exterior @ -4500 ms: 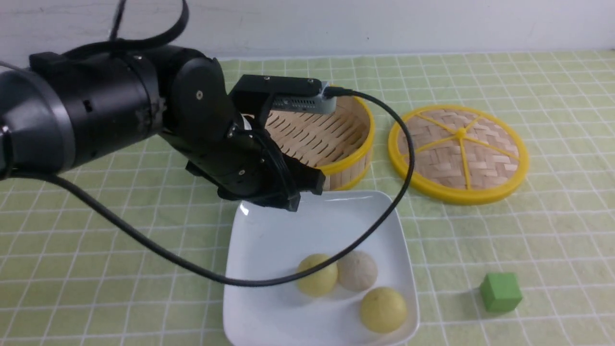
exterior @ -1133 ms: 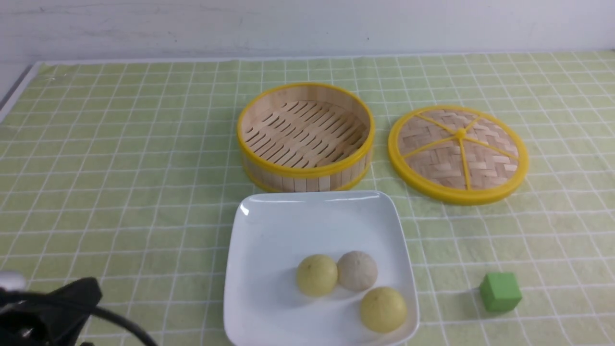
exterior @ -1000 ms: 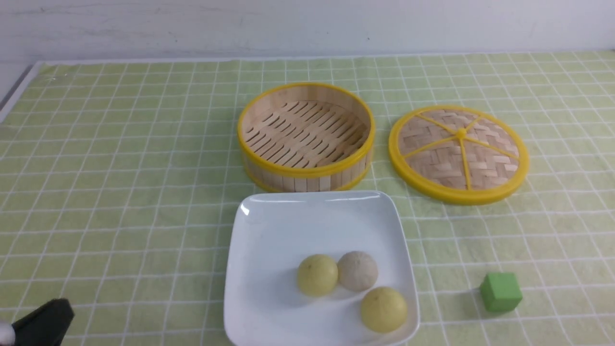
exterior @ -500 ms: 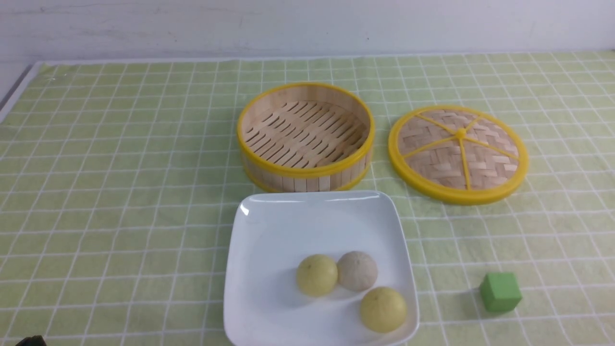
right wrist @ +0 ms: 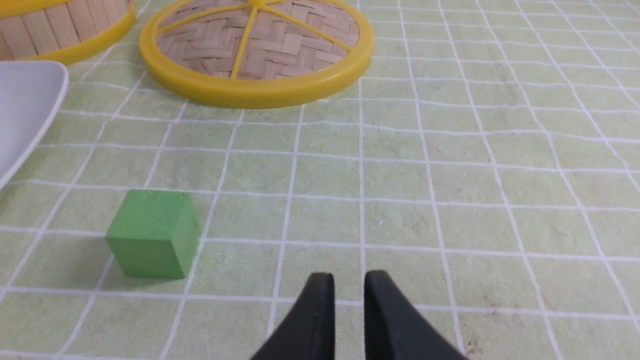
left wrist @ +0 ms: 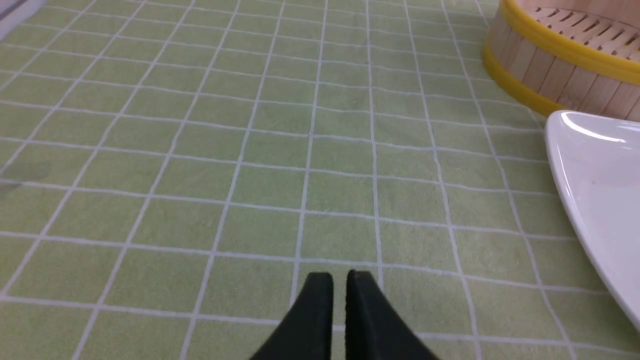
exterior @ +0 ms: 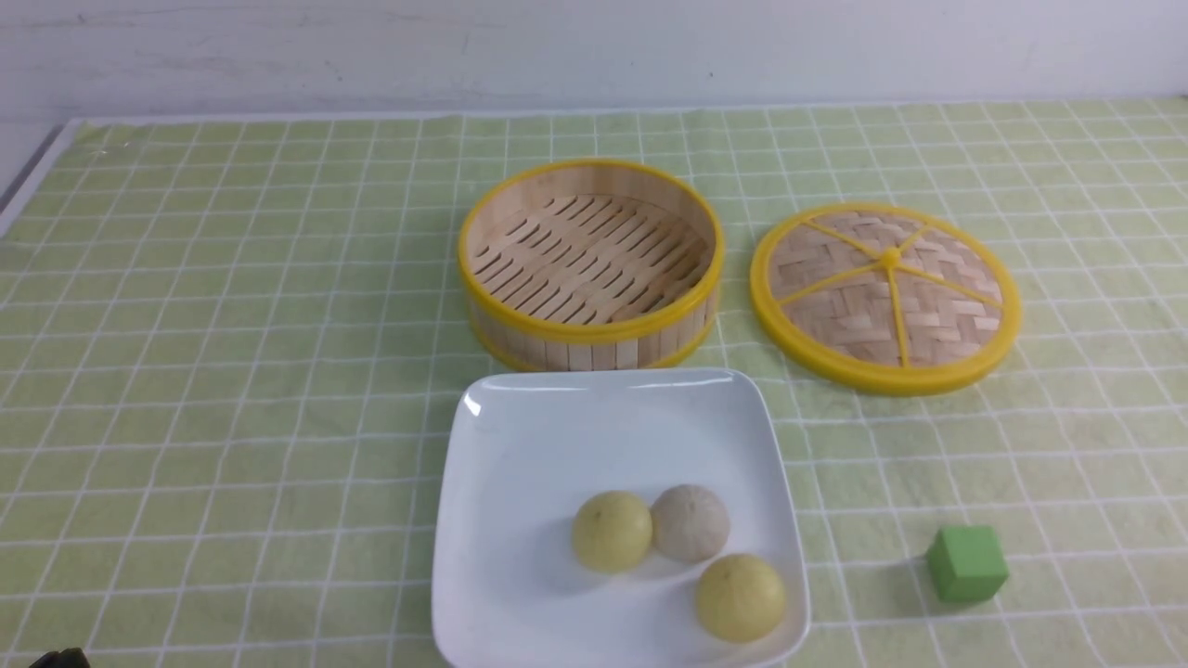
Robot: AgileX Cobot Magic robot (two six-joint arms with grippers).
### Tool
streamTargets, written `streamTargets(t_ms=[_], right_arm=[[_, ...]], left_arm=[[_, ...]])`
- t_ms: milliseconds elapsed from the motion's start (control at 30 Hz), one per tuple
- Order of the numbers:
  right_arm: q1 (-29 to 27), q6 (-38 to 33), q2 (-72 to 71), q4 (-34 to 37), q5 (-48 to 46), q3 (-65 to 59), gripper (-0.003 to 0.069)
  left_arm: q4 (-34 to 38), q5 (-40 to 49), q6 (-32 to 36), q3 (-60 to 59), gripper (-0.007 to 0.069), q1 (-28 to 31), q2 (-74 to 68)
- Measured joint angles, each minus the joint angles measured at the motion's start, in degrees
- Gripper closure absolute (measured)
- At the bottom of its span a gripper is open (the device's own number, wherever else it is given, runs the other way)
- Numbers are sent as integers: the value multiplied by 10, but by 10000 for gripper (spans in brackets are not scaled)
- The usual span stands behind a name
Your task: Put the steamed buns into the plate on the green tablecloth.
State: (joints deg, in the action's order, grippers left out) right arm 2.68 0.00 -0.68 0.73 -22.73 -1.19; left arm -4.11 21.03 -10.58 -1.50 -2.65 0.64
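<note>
three buns (exterior: 691,557): all are seen inside the plate (exterior: 520,445), grouped toward its near right part; two yellow, one off-white; the off-white one touches a yellow one.
plate: set on the cloth (exterior: 232,325) just in front of the steamer (exterior: 590,264), which shows no buns.
lid (exterior: 885,297): laid flat to the right of the steamer.
cube (exterior: 966,562): sits right of the plate, apart from it.
left hand (left wrist: 339,285): held over bare cloth, well left of the plate; fingers nearly together, nothing between them.
right hand (right wrist: 349,287): held over bare cloth near the cube; only a narrow gap, nothing gripped.
step in hand: the task is judged complete; only parking remains.
doing it well: both arms are best kept low-speed and clear of the plate rim, so no bun is nudged or rolled out.
</note>
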Motion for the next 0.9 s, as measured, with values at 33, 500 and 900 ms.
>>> streamTargets(t_ms=[33,500,900], right_arm=[[0,0,0,0,0,0,540],[0,0,0,0,0,0,523],[0,0,0,0,0,0,505]], left_arm=[[0,0,0,0,556,0,0],[-15,2,0,1,553,0,0],[-16,2,1,1,552,0,0]])
